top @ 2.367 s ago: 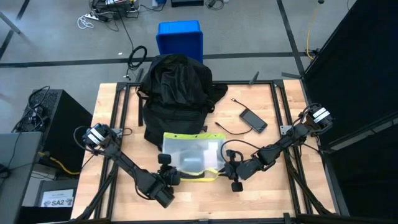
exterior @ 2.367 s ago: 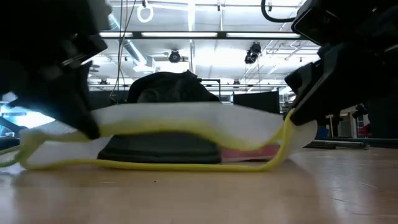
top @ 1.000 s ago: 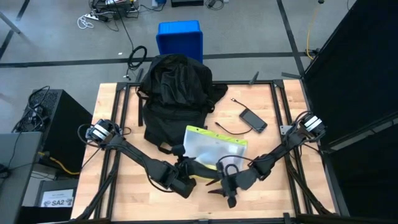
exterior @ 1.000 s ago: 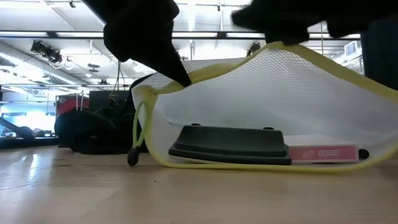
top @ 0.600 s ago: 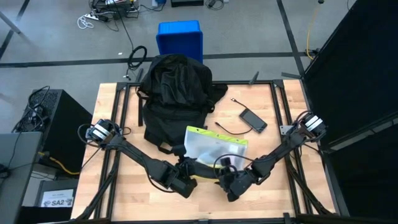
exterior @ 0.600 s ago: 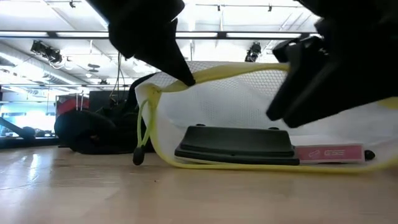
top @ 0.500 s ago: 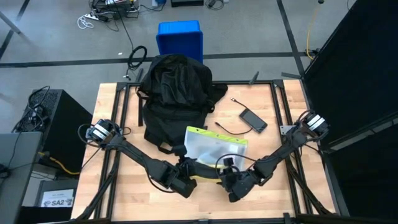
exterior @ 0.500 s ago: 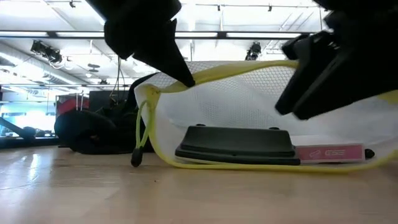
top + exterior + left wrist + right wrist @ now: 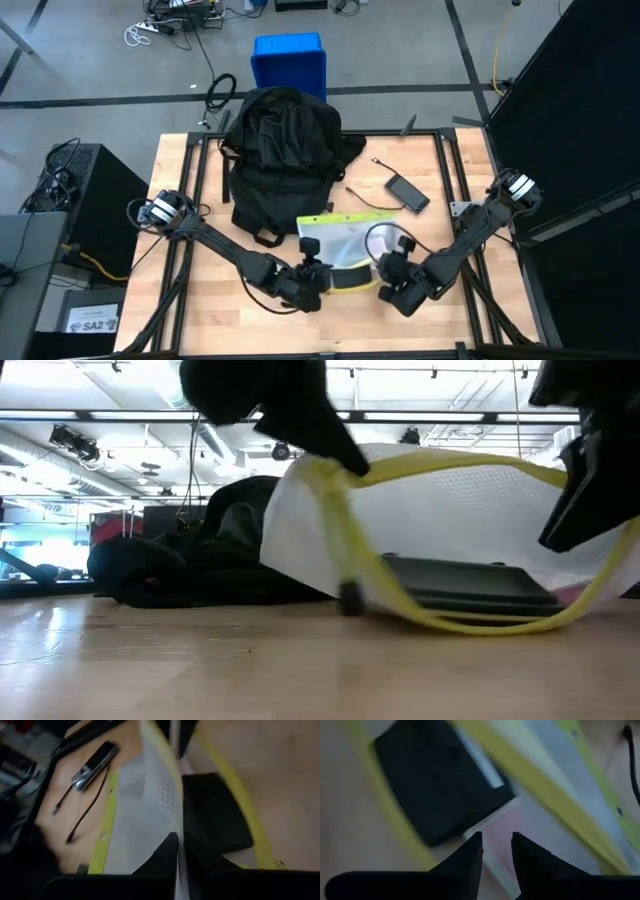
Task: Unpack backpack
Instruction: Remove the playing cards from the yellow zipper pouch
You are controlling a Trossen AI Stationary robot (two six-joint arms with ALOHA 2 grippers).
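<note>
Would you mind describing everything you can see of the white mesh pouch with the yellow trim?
The pouch is a flat, soft bag of white mesh edged in yellow binding, with a yellow cord ending in a small dark toggle. It sits on the wooden table just in front of the black backpack. The left gripper is shut on its edge, lifting that side so it tents open. Inside lie a flat black rectangular object and something pink. The right gripper hovers at its opening.

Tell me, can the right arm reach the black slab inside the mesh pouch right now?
Probably yes. The left gripper holds the mesh pouch open, and the right gripper faces the black slab with nothing between.
</note>
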